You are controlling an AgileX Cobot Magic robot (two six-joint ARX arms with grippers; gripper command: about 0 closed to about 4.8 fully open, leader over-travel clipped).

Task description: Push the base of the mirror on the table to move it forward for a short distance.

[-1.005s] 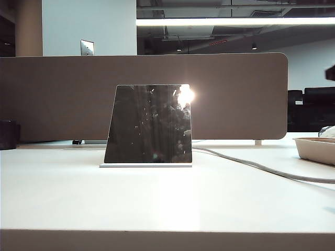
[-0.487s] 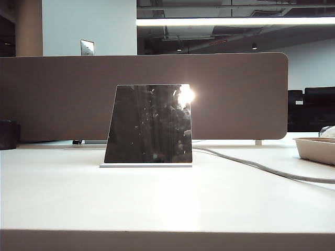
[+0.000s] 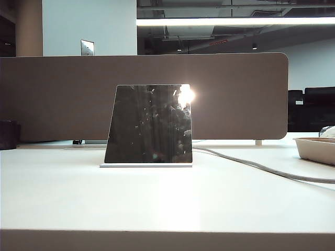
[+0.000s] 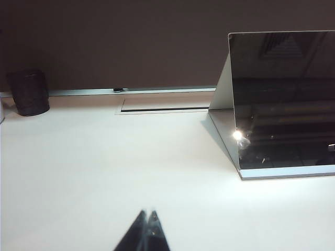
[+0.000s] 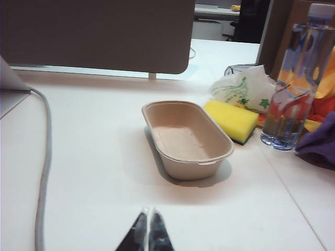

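The mirror (image 3: 149,125), a dark trapezoid panel with a bright glare at its upper right corner, stands upright on its thin white base (image 3: 145,166) in the middle of the white table (image 3: 167,198). Neither gripper shows in the exterior view. In the left wrist view the mirror (image 4: 282,99) and base (image 4: 288,172) lie ahead and off to one side of my left gripper (image 4: 148,212), which is shut on nothing above bare tabletop. My right gripper (image 5: 148,210) is also shut and empty, hovering over the table short of a beige tray (image 5: 186,138).
A beige divider panel (image 3: 235,94) runs behind the mirror. A grey cable (image 3: 261,168) trails from the mirror toward the right. The tray (image 3: 316,149) sits at right, with a yellow sponge (image 5: 233,120), a plastic bottle (image 5: 290,78) and a tissue pack (image 5: 243,86) beyond it. A black cup (image 4: 30,92) stands far left.
A dark shape at the exterior view's right edge a second ago is gone from view. The mirror and its base have not moved.
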